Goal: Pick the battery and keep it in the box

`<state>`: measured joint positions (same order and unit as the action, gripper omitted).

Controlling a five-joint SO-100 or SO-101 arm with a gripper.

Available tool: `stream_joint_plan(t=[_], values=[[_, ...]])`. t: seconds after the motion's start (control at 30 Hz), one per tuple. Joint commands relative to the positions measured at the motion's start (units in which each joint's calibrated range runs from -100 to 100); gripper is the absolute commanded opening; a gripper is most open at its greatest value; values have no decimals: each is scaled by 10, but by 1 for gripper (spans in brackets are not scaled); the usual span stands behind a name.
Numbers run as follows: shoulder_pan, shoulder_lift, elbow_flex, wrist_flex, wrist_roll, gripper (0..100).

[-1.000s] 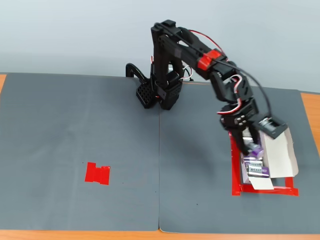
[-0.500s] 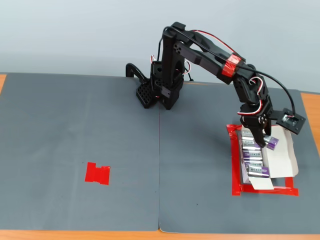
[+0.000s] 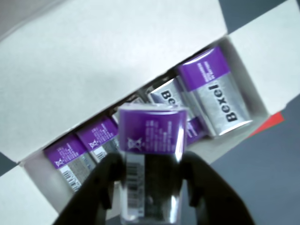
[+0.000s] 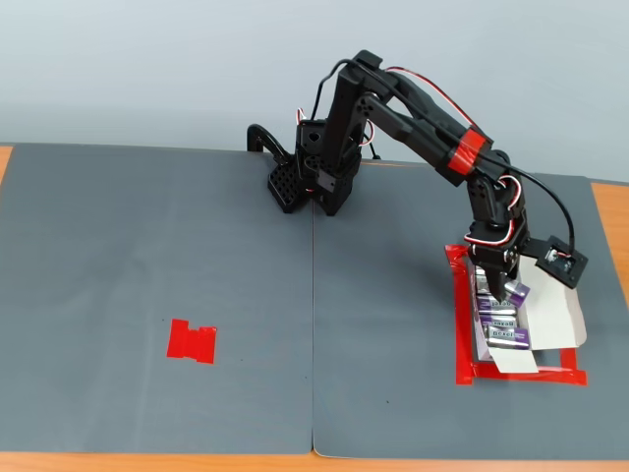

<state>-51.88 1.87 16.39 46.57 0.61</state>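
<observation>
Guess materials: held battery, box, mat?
Battery: glossy purple-and-silver wrap, probably plastic film or foil, judging by the sharp glare.
Box: matte white cardboard, with folded flaps and creased edges.
Mat: dull dark grey sheet, perhaps rubber or foam; can't confirm.

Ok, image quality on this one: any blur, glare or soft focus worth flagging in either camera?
Wrist view: the held battery is soft and streaked with glare, the fingers are dark blurred shapes, and the Bexel battery in the box reads sharper. Fixed view: even lighting, sharp, faint shadows on the grey mat.
</observation>
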Motion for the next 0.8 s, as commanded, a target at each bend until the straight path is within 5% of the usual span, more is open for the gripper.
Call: stream_joint_plan(t=[0.0,0.43,0.6,0.77], values=[[-9,-1,-40,-8,-4,5],[-12,5,-33,-32,0,6],[-11,5,-31,-27,-3,21],[-9,2,-31,-27,-3,24]])
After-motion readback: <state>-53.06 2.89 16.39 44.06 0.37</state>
